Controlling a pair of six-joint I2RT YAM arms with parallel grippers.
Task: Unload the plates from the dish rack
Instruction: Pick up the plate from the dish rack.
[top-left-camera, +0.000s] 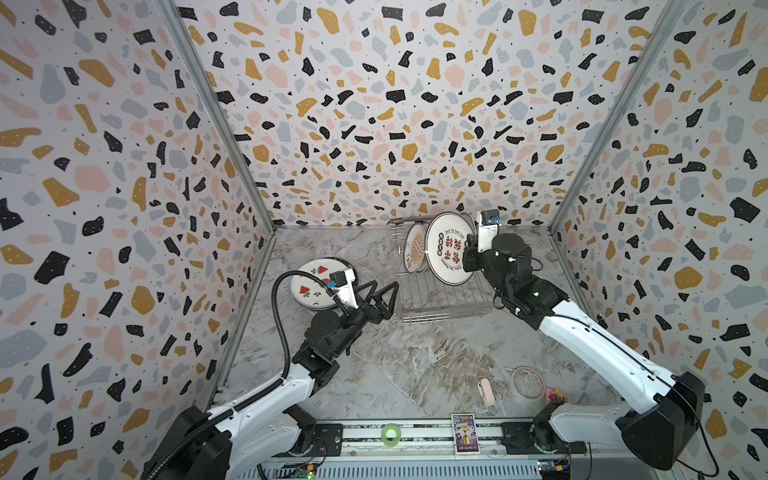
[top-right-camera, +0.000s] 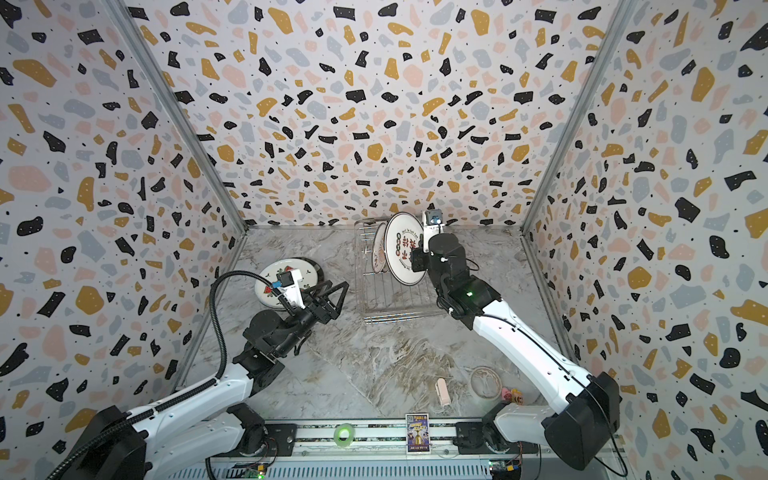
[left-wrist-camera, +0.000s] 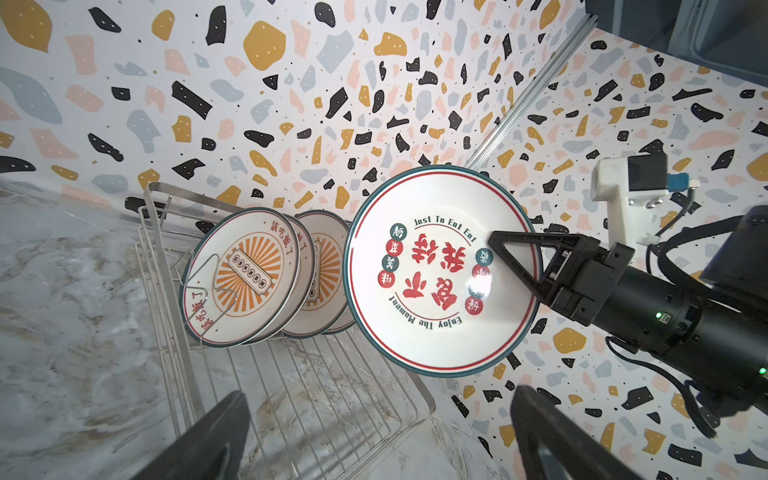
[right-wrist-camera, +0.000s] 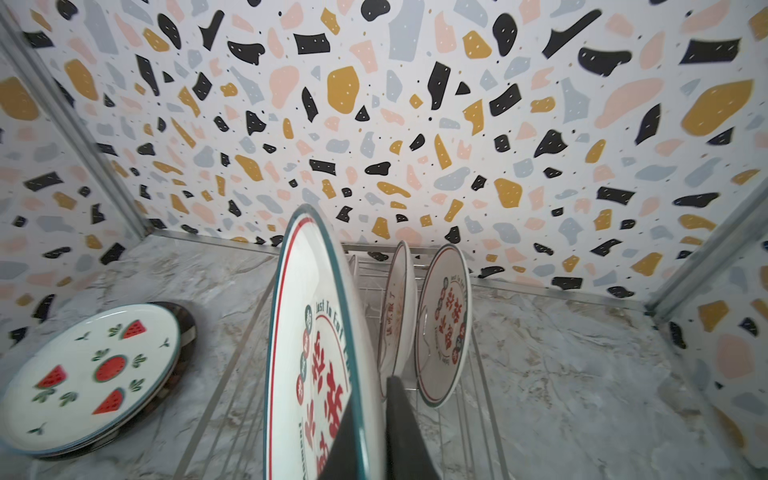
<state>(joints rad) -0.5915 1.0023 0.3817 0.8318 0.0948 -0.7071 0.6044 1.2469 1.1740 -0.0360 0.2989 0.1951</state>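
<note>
My right gripper (top-left-camera: 469, 249) is shut on the rim of a red-lettered plate (top-left-camera: 451, 249), holding it upright above the dish rack (top-left-camera: 440, 303); the right wrist view shows the rim of this plate (right-wrist-camera: 307, 332) pinched between the jaws. Orange-sunburst plates (left-wrist-camera: 245, 278) and a second red-lettered plate (right-wrist-camera: 444, 324) still stand in the rack's far end. A watermelon-printed plate (top-left-camera: 309, 286) tops a flat stack on the table to the left. My left gripper (top-left-camera: 384, 291) is open and empty between that stack and the rack, pointing at the rack.
Near the front right lie a translucent tape roll (top-left-camera: 528, 382), a pink clip (top-left-camera: 486, 390) and a small toy (top-left-camera: 555, 397). A card (top-left-camera: 464, 432) and a green ring (top-left-camera: 390, 434) sit on the front rail. Patterned walls close in three sides.
</note>
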